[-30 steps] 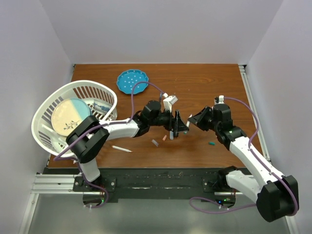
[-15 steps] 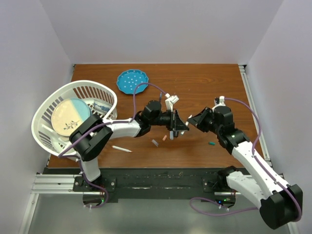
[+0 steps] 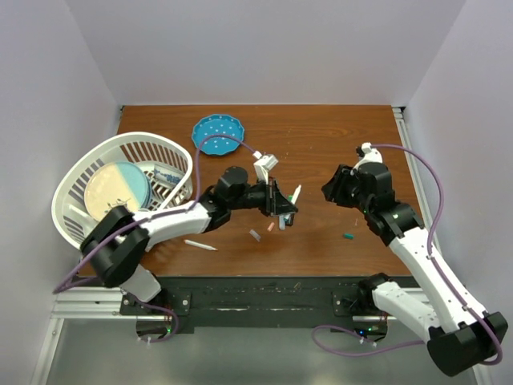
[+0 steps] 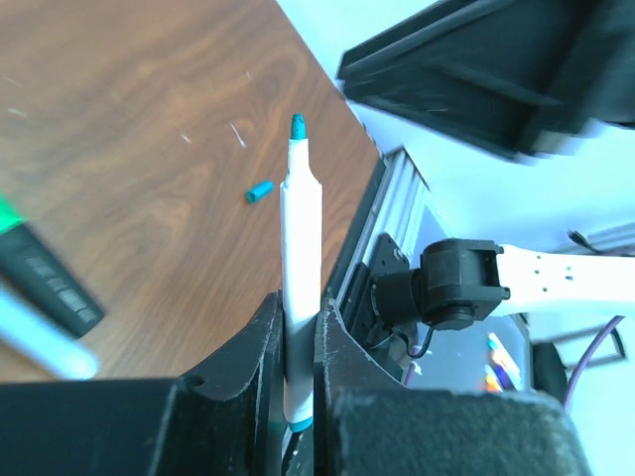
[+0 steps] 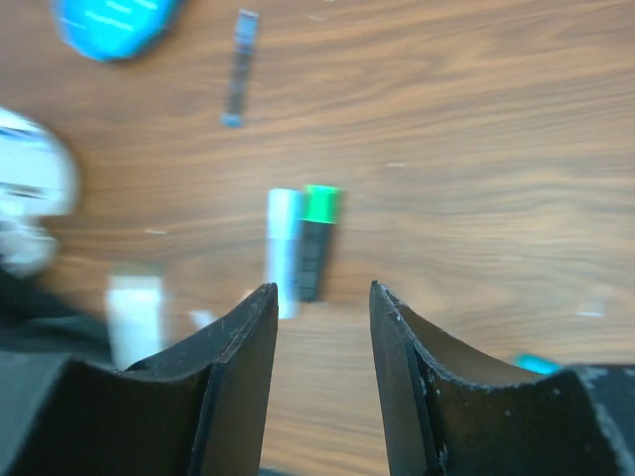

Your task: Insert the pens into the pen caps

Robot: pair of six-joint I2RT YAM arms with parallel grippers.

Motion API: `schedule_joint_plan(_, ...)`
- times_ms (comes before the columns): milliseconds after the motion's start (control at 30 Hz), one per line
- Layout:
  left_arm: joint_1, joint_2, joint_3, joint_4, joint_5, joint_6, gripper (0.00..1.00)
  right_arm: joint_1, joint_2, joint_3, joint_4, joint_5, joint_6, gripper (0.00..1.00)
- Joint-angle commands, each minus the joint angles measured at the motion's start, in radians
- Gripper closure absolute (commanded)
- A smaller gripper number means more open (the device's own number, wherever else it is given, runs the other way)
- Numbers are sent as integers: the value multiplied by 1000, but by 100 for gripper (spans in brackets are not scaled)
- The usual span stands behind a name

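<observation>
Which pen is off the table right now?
The white teal-tipped pen, clamped between the left gripper's jaws with its tip pointing out. Another white pen lies flat on the table.

pens, five countable: one white pen with a teal tip (image 4: 300, 268), one plain white pen (image 3: 200, 245), one dark pen with a green end (image 5: 317, 248), one pale pen (image 5: 283, 253) and one slim dark pen with a blue end (image 5: 238, 69).

loose caps, three: one teal cap (image 3: 349, 237), one pink cap (image 3: 271, 226) and one grey cap (image 3: 255, 235).

one white basket (image 3: 67, 178), with one cream and blue plate (image 3: 116, 191) in it. there is patterned crockery (image 3: 164, 176) beneath, number unclear.

one blue dotted plate (image 3: 217, 134).
</observation>
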Motion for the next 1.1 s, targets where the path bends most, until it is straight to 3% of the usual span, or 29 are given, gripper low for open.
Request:
schedule_joint_plan(0,53,-170,-72,-62,-71,74,100,0,45,43,-85,210,-264,54)
schedule_joint_plan(133,64,-361,-91,-196,-151,168,100,1,111,16,-112,148,-591,55)
schedule_joint_plan(200,67,-425,-97,-281,-180,197,100,0,168,22,-178,180,-671,59)
schedule_joint_plan(267,70,-515,-97,-357,-216,238,100,-11,193,19,-167,257,-704,70)
schedule_joint_plan(500,78,-716,-105,-566,-286,333,100,-22,263,22,-155,197,-692,65)
schedule_joint_plan(567,78,-770,-117,-602,-312,355,100,-22,280,43,-158,201,-625,62)
schedule_joint_plan(700,81,-837,-149,-626,-363,383,100,-31,413,180,-329,237,-198,64)
schedule_joint_plan(800,81,-867,-152,-642,-378,392,100,-35,477,157,-402,322,87,62)
schedule_joint_plan(1000,79,-900,-148,-652,-361,401,100,-48,359,71,-453,370,585,62)
schedule_joint_plan(1067,79,-908,-149,-649,-355,398,100,-54,320,67,-469,369,674,60)
